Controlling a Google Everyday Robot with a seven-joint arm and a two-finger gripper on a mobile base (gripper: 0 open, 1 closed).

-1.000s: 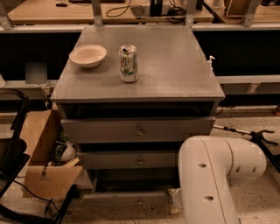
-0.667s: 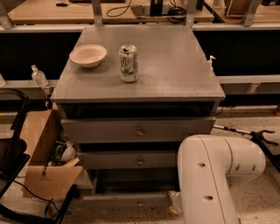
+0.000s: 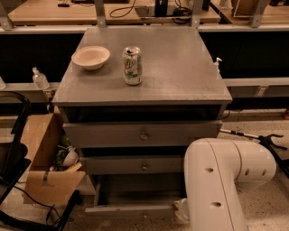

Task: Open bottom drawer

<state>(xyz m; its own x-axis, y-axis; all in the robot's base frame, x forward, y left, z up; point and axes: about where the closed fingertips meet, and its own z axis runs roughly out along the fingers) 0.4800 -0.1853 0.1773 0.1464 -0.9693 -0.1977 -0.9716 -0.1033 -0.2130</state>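
Dim warm light falls across the room you face: a long wooden workbench (image 3: 45, 11) strung with black cables (image 3: 128, 8) spans the back, a pale grey horizontal rail (image 3: 253, 83) runs beneath it, and an open brown cardboard box (image 3: 43, 144) stands on the speckled pale floor (image 3: 266, 122) at left

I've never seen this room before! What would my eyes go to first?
The big white robot arm fills the lower right, in front of the grey cabinet. Its gripper sits low, mostly hidden, by the right end of the pulled-out bottom drawer. On top stand a drink can and a pale bowl.
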